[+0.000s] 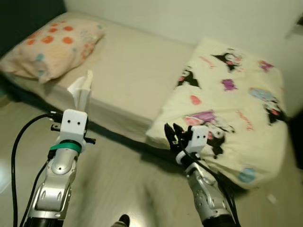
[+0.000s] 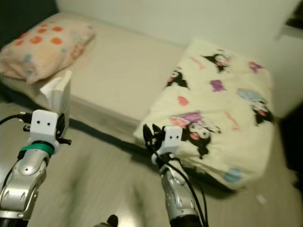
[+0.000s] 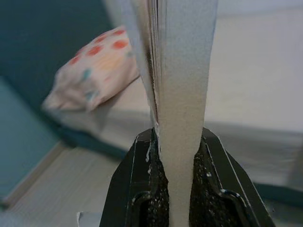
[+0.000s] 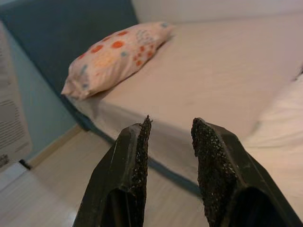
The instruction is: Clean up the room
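My left gripper [image 1: 77, 108] is raised over the floor in front of the bed, shut on a thin white book [image 1: 82, 90] that stands upright out of its fingers. The left wrist view shows the book's page edges [image 3: 182, 71] clamped between both pads. My right gripper [image 1: 172, 133] is open and holds nothing, and it hovers at the near edge of a cream cartoon-print blanket [image 1: 236, 104]. In the right wrist view its fingers [image 4: 137, 142] point toward the bed.
A low bed with a beige mattress [image 1: 128, 71] runs across the view. A pillow with orange dots [image 1: 52, 45] lies at its left end against a dark headboard. The blanket hangs over the bed's right end. Pale wooden floor [image 1: 118, 175] lies below my arms.
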Tool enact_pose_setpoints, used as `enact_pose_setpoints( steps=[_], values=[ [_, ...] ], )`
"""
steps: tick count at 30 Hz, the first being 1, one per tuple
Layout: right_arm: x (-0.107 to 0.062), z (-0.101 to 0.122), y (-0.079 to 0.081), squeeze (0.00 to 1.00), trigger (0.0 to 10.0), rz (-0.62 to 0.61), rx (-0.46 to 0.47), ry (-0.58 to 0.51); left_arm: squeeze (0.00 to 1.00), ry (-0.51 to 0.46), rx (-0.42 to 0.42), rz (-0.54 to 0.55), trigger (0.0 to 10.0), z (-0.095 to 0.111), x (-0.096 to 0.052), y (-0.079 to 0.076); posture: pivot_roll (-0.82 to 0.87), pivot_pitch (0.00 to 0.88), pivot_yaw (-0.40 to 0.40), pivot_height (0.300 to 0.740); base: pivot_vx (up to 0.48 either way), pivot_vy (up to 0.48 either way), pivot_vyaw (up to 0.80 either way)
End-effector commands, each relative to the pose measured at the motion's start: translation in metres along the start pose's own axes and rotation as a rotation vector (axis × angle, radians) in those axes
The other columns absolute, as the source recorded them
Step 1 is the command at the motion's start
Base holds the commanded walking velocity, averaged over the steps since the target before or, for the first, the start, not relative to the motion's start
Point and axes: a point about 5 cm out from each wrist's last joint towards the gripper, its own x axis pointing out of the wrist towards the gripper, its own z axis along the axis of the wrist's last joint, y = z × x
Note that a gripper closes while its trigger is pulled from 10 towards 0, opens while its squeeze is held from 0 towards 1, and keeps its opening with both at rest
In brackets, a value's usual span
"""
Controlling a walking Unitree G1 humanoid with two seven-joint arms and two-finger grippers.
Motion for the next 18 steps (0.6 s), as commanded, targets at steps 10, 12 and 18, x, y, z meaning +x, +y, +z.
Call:
enact_pose_setpoints(
  steps=[10,12,18],
  values=[
    [-0.0047,-0.0065,-0.0025,0.0,10.0,-0.014,0.012,0.022,0.0,-0.009,0.028,0.019,10.0,0.0011,0.0005,0.0013,0.09,0.056,-0.014,0.74,0.024,0.0,0.68],
    [-0.0047,-0.0062,-0.0025,0.0,10.0,-0.014,0.014,0.019,0.0,-0.013,0.034,0.021,10.0,0.0013,0.0008,0.0016,0.09,0.056,-0.014,0.74,0.313,0.0,0.68],
    [-0.0047,-0.0081,-0.0001,0.0,10.0,-0.005,0.024,0.034,0.0,-0.014,0.037,0.028,10.0,0.0009,0.0009,0.002,0.09,0.056,-0.014,0.74,0.443,0.0,0.33]
  ],
)
